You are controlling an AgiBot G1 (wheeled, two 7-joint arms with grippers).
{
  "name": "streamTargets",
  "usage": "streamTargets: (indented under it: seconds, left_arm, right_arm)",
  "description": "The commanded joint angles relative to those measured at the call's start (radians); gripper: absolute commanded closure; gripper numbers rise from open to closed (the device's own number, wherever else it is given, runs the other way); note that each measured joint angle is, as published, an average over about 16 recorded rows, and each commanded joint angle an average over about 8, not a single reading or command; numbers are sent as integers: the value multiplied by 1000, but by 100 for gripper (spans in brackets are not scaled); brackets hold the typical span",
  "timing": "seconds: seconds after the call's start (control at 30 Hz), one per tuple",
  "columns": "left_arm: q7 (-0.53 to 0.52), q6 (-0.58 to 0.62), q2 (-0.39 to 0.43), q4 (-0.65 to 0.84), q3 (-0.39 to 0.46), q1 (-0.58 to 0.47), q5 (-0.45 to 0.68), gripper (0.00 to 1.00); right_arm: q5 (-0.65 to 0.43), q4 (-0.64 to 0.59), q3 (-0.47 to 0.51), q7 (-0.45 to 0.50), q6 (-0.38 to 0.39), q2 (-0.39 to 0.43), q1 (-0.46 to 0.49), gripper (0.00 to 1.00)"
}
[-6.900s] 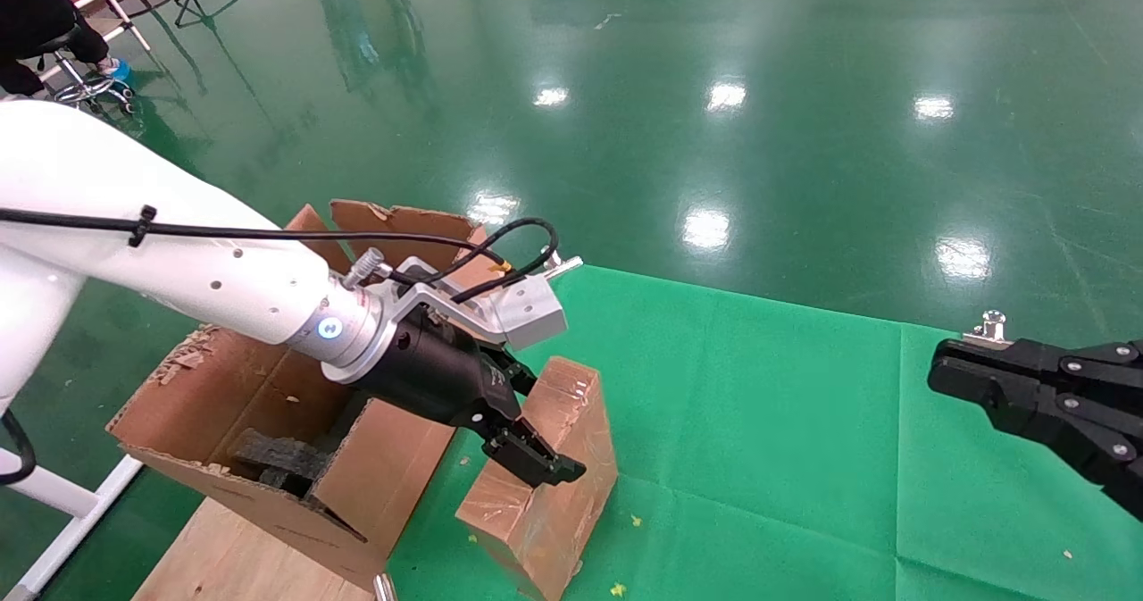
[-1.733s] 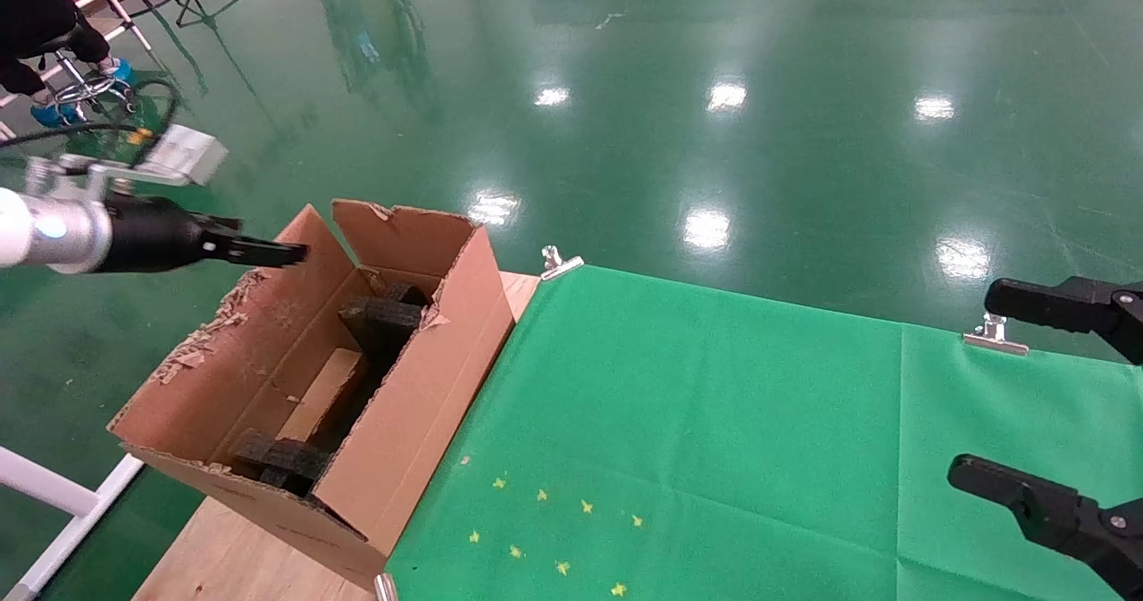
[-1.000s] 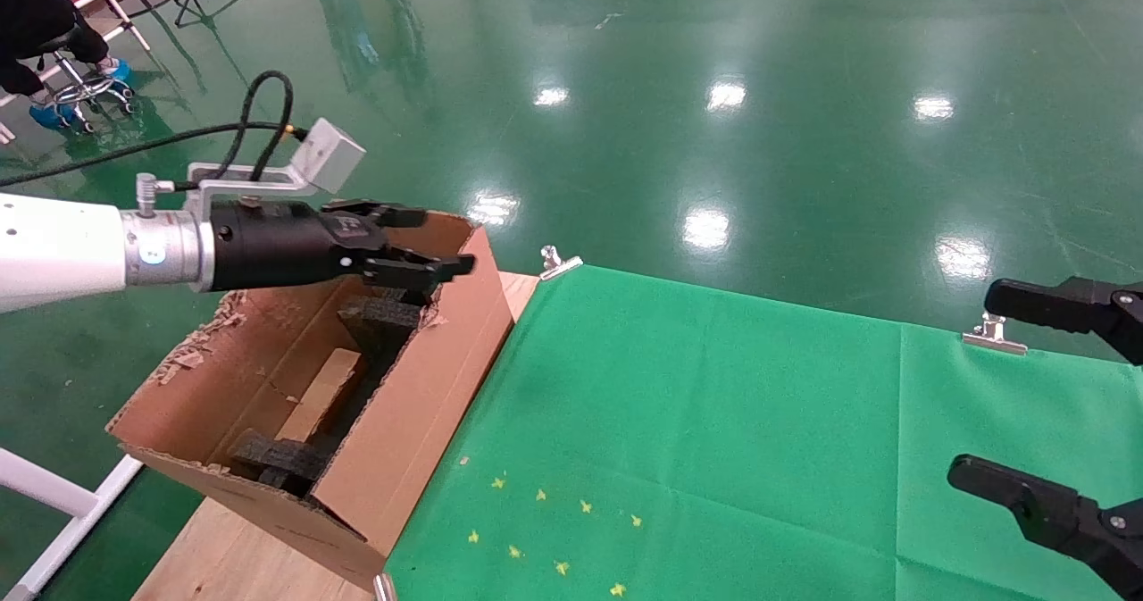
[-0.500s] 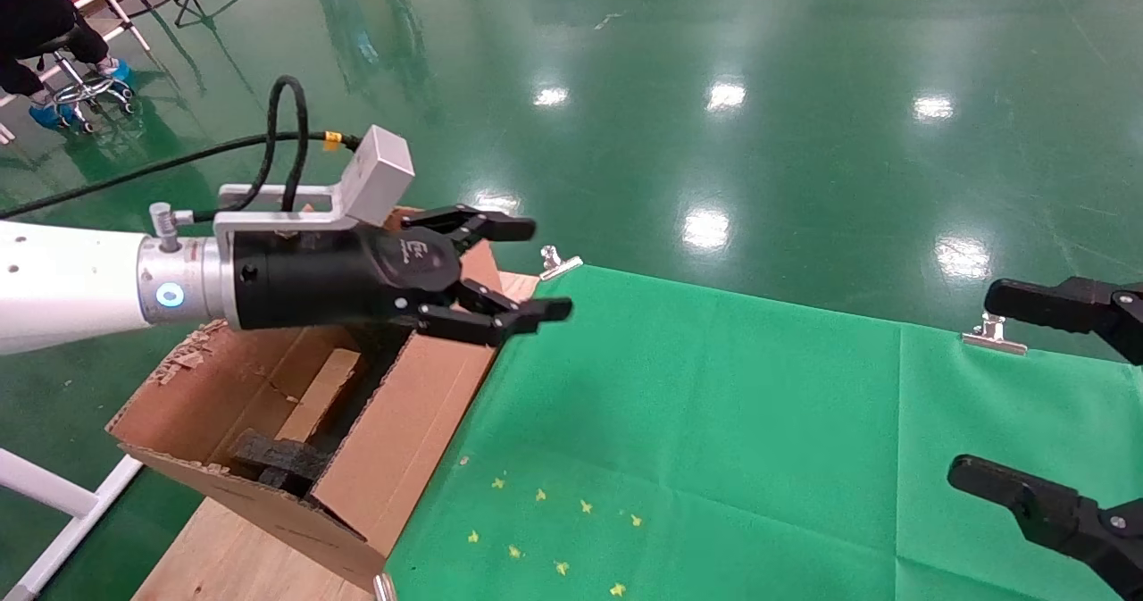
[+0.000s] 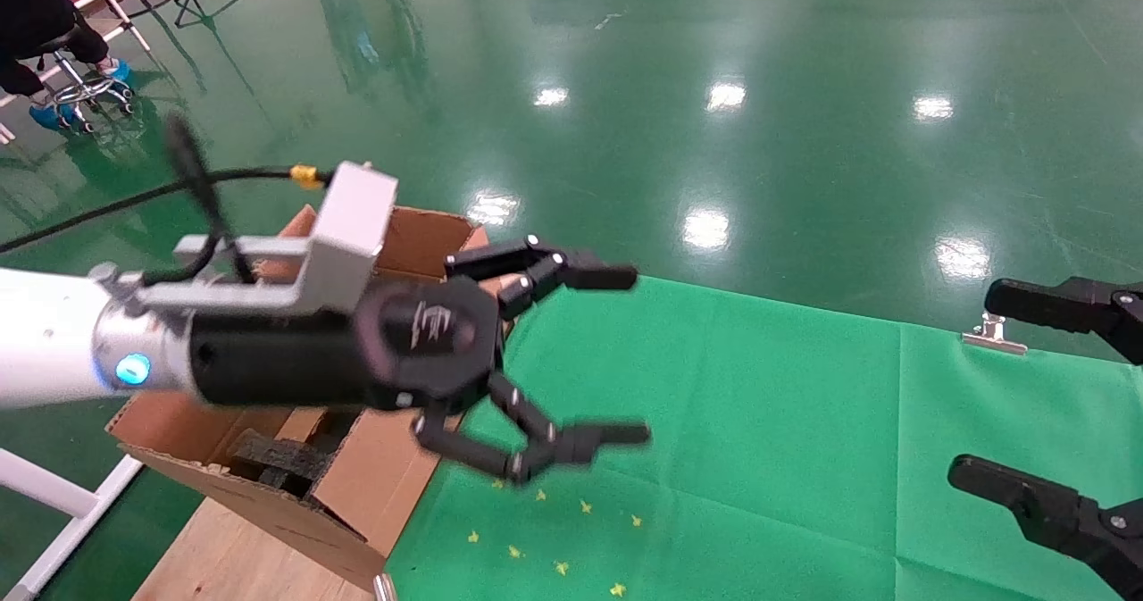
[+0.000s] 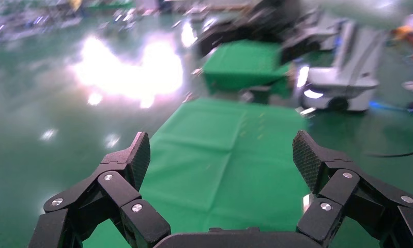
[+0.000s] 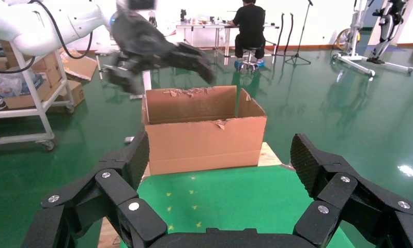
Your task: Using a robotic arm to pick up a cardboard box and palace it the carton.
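The robotic arm, my left one, reaches across the carton (image 5: 393, 467), and its gripper (image 5: 630, 354) hangs open and empty above the green cloth (image 5: 759, 422), just past the carton's right wall. The left wrist view shows that gripper (image 6: 222, 156) wide open with only cloth between the pads. The carton has ragged upright flaps and black foam (image 5: 272, 458) inside. It also shows in the right wrist view (image 7: 204, 139), with the left gripper (image 7: 194, 59) above it. The small cardboard box is hidden behind the arm. My right gripper (image 5: 973, 382) is open and empty at the right edge.
The cloth covers a wooden table (image 5: 241, 556) and is held by metal clips (image 5: 991, 340). Small yellow marks (image 5: 563, 538) lie on the cloth near the carton. A person on a stool (image 5: 54, 47) is at the far left. A trolley with boxes (image 7: 23, 88) stands beyond the table.
The left gripper swung from left of the carton across it to over the cloth. Earlier it held the small box on the cloth; later that box lay in the carton.
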Motion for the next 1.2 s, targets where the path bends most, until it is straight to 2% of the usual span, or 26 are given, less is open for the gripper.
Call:
streamTargets:
  seconds: [0.03, 0.27, 1.2]
  left_arm:
    - [17, 15, 1, -27, -12, 20, -35, 0]
    - [41, 44, 2, -77, -34, 59, -105, 0]
    - [28, 26, 1, -47, -21, 37, -63, 0]
  right_arm:
    - [0, 0, 0, 0, 0, 0, 0, 0]
    - [0, 0, 0, 0, 0, 0, 0, 0]
    - [0, 0, 0, 0, 0, 0, 0, 0]
